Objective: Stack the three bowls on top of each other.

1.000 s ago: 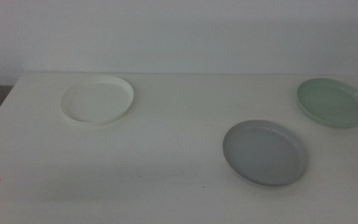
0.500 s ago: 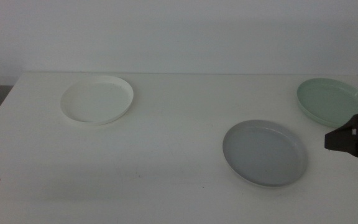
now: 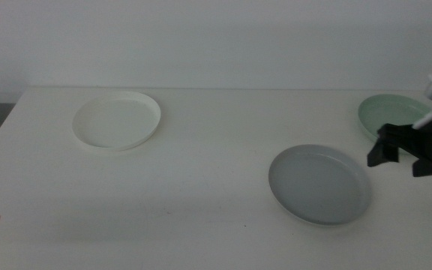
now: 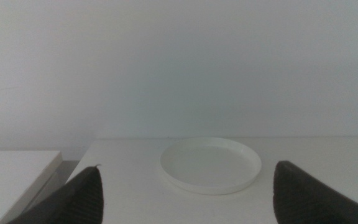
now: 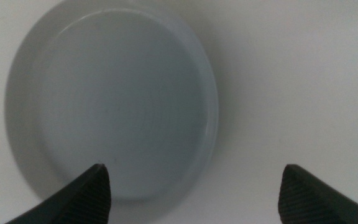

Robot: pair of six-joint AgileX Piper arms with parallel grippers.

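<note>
From above, three bowls sit apart on the white desk [image 3: 201,195]: the white bowl [image 3: 117,120] toward the far left corner, the green bowl [image 3: 396,120] at the far right edge, the grey bowl [image 3: 319,183] nearer the front. The right gripper [image 3: 400,154] hangs between grey and green, nothing blocking it. The left gripper [image 4: 185,193], jaws wide and empty, faces the white bowl. The right wrist camera shows wide, empty jaws above the grey bowl's rim; a shallow bite on that low rim could slip
</note>
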